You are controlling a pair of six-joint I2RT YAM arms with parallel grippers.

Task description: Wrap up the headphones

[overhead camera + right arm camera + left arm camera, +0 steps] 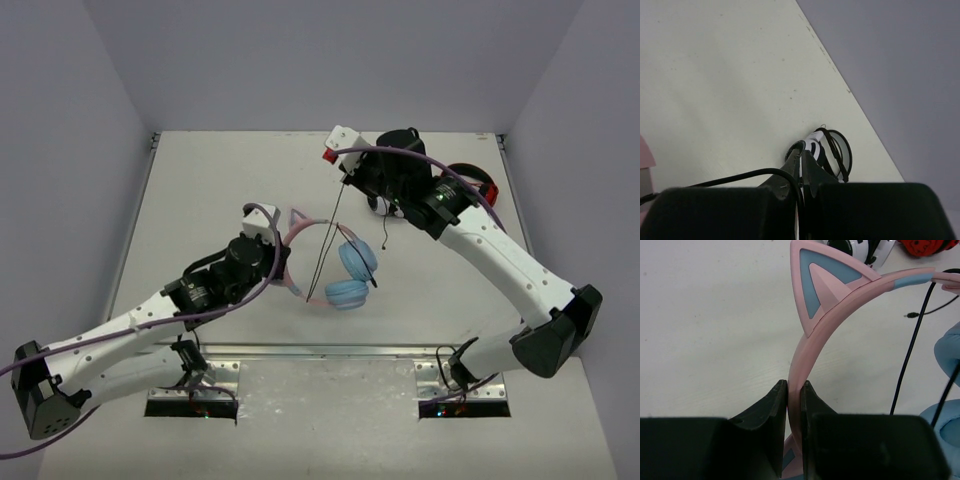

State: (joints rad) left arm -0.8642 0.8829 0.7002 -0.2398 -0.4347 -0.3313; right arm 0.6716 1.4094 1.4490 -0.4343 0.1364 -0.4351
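Pinching the headphones (349,277) by the headband, my left pincer (794,390) aimed their earcups (357,258) rightward; my right pincer (801,156) gripped their taut cable (328,235).

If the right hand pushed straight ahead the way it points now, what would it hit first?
Probably the bare table or a wall, across open space beyond the tips of the right hand, which is shut on the black cable; depth is unclear.

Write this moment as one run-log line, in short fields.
left gripper: shut on headband | right gripper: shut on cable | cable: stretched taut from headphones | wrap: unfinished
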